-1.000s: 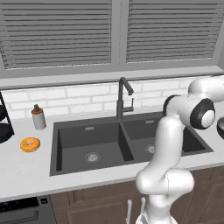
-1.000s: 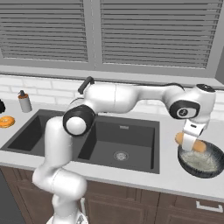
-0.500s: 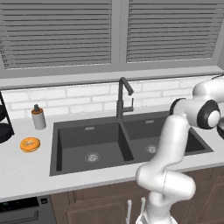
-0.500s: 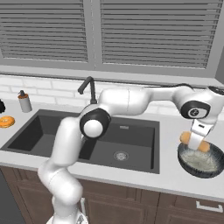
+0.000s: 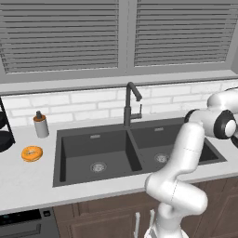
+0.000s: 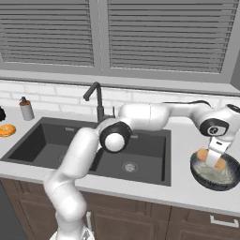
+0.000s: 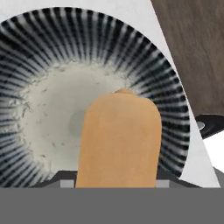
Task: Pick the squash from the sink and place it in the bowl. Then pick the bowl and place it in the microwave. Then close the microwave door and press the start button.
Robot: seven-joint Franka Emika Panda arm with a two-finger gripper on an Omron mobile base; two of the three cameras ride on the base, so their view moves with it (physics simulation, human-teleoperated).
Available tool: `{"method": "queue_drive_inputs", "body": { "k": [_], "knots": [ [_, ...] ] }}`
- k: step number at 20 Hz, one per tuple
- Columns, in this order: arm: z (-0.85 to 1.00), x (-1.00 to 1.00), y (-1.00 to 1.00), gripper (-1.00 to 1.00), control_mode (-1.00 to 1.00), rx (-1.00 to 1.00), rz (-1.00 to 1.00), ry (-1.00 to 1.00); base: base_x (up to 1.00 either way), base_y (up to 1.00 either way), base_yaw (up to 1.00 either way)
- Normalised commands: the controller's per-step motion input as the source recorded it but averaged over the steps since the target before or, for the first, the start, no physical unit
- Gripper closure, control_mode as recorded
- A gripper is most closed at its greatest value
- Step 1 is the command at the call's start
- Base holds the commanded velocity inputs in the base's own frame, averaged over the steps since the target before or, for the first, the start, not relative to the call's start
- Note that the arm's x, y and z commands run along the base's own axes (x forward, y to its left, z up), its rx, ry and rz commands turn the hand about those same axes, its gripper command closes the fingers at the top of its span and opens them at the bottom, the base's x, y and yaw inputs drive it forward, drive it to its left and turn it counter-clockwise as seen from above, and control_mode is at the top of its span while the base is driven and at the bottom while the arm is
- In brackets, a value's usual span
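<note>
Between gripper (image 6: 212,161) jaws, squash (image 7: 118,142)

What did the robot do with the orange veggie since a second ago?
The tool carried the squash further right and down, so it now hangs just inside the bowl, still gripped, not let go. The bowl, the sink and the donut stayed put.

You were looking at a home kitchen: a dark double sink (image 5: 139,148) with a tall faucet (image 5: 131,103) sat in a pale worktop (image 5: 28,181), white brick tiles and shuttered windows (image 5: 60,37) stood behind, wooden cabinets (image 6: 140,220) below, and a donut (image 5: 31,153) lay near the worktop's left edge.
</note>
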Motion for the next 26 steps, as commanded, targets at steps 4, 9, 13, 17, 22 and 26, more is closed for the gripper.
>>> {"method": "queue_drive_inputs", "body": {
  "k": [4, 9, 13, 17, 22, 26],
  "knots": [
    [-0.41, 0.09, -0.32, 1.0, -1.0, 0.0, -0.01, 0.05, 0.0, 0.0, 0.0],
    [-0.44, 0.15, -0.13, 1.0, -1.0, 0.0, -0.01, 0.03, 0.0, 0.0, 0.0],
    [-0.38, 0.09, -0.12, 1.0, -1.0, 0.0, 0.0, 0.0, 0.0, 0.0, 0.0],
    [-0.45, 0.01, 0.0, -1.0, -1.0, 0.0, 0.0, 0.0, 0.0, 0.0, 0.0],
    [-0.29, 0.0, 0.0, -1.0, -1.0, 0.0, 0.0, 0.0, 0.0, 0.0, 0.0],
    [0.0, -0.09, 0.0, -1.0, -1.0, 0.0, 0.0, -0.01, 0.0, 0.0, 0.0]
  ]
}}
